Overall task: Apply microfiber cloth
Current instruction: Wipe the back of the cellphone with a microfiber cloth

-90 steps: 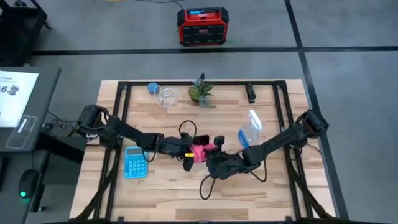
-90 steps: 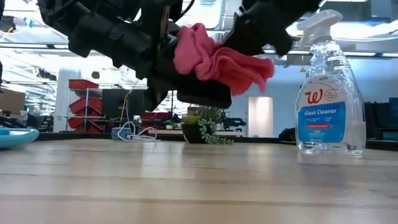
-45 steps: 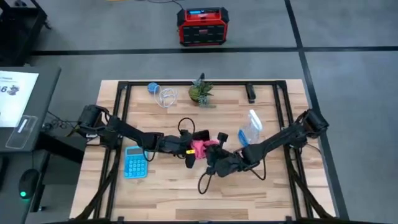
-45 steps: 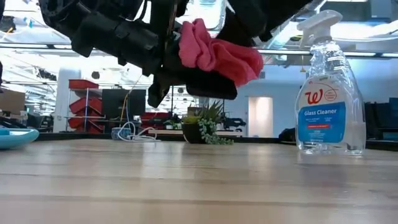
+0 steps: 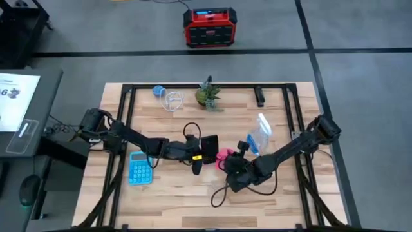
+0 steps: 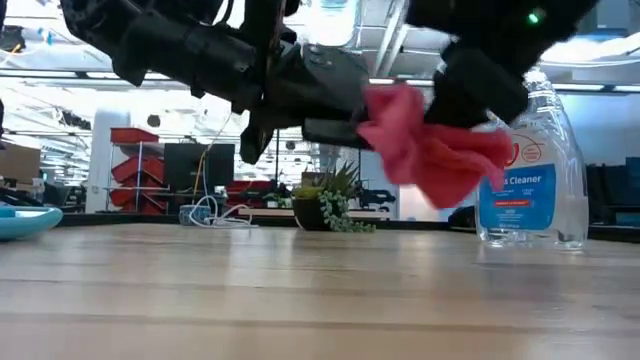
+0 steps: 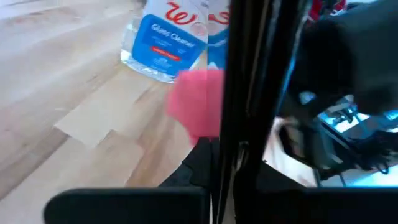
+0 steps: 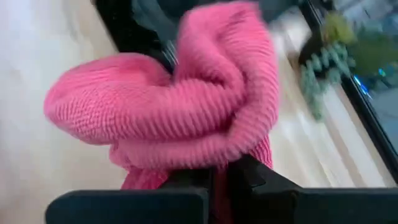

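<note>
The black phone (image 5: 209, 147) hangs above the table's middle, with my left gripper (image 5: 196, 156) shut on it; in the low view the phone (image 6: 335, 85) shows well above the wood. Just to its right is the pink microfiber cloth (image 5: 224, 154), bunched into a wad, with my right gripper (image 5: 232, 164) shut on it. In the low view the cloth (image 6: 430, 150) hangs beside the phone and clear of the table. The left wrist view shows the phone's edge (image 7: 249, 93) with the cloth (image 7: 199, 109) behind it. My left gripper holds the phone by its left end (image 5: 201, 153), coming level from the table's left. The phone is lifted clear of the table. The fingers show on both sides of the phone's edge in the wrist view. My right gripper pinches the bunched cloth between its two fingers at a gathered fold (image 8: 205, 163), several layers thick. It comes from the table's right side. The wad (image 8: 180, 112) bulges out beyond the fingertips, lifted clear of the table.
A glass cleaner spray bottle (image 5: 258, 135) stands right of the grippers, close to my right arm. A light blue calculator (image 5: 140, 169) lies at the left. A small plant (image 5: 208, 95), a coiled cable (image 5: 172, 100) and a blue ball (image 5: 158, 90) sit along the far edge.
My right gripper has drawn the cloth across the phone toward the table's right edge and off it; the wad now hangs lower, beside the phone instead of on it. My left gripper has kept hold, and the phone's dark face now shows uncovered from above.
</note>
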